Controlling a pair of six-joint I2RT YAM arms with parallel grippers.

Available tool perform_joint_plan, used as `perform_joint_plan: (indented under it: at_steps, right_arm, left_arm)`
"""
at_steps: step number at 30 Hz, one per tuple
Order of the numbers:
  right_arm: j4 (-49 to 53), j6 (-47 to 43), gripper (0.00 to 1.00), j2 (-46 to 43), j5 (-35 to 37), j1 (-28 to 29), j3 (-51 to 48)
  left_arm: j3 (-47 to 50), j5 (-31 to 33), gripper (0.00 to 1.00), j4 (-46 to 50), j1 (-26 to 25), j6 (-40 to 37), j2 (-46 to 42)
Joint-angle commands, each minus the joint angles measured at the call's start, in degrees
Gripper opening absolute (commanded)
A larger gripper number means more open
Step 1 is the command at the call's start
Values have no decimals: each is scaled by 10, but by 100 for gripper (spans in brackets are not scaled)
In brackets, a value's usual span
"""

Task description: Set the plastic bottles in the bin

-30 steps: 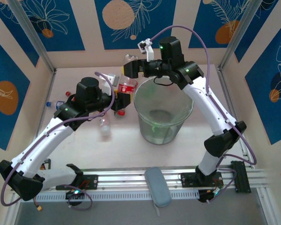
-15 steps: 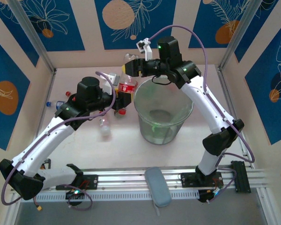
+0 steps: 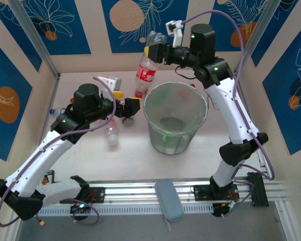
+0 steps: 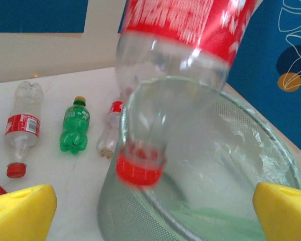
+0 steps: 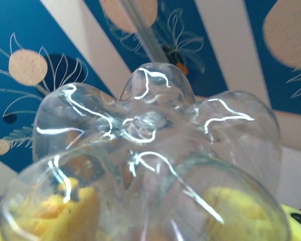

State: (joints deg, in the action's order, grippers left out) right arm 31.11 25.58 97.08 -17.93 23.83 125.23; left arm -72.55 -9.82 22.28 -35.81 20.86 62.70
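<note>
We see the right gripper (image 3: 154,48) raised over the far side of the table, its yellow fingers clamped on the base end of a bottle with a red label (image 3: 145,74). The bottle hangs in the air with its cap down and a little tilted, at about 11 o'clock from the bin (image 3: 191,131). In the top view its red cap sits just outside the bin's rim. From the right wrist, we look straight at the clear lobed base of this bottle (image 5: 155,120), with the right gripper (image 5: 155,211) closed around it and the yellow fingers (image 5: 75,211) showing through the plastic.

The left gripper (image 3: 126,100) is raised at 9 o'clock from the bin, close to its wall, with its fingers well apart and nothing between them. In the left wrist view, the yellow pads of the left gripper (image 4: 154,201) stand at the two lower corners. The hanging bottle (image 4: 185,35) crosses in front of the bin's rim (image 4: 251,118) there, and we cannot tell whether its cap is inside.

The other bottles lie on the table. A clear bottle (image 3: 112,134) is at 8 o'clock from the bin. The left wrist view shows a red-labelled bottle (image 4: 21,128), a green bottle with a yellow cap (image 4: 75,131) just beside it, and a third bottle (image 4: 109,133) partly hidden behind the bin.
</note>
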Motion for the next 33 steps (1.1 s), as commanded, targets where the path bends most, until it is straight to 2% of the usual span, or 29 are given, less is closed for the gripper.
perform_joint_plan:
  at_steps: [1,8,13,19,25,33]
  right_arm:
    - [-2,-13,53,-36,7,-33,16]
    - [110,-90,51,-84,6,-88,-20]
    - [201,-167,50,-113,31,-74,-79]
    - [238,-224,49,-133,74,-44,-173]
    - [247,-245,49,-111,102,-1,-239]
    - [187,-243,49,-89,104,31,-329]
  left_arm:
    - [-15,14,97,2,-5,7,20]
    - [-29,-1,77,-10,-6,22,102]
    - [-34,-12,63,-24,-7,32,137]
    - [-16,-31,50,-52,-6,58,153]
    - [-5,-40,45,-72,-7,77,157]
    - [4,-40,43,-78,-8,88,166]
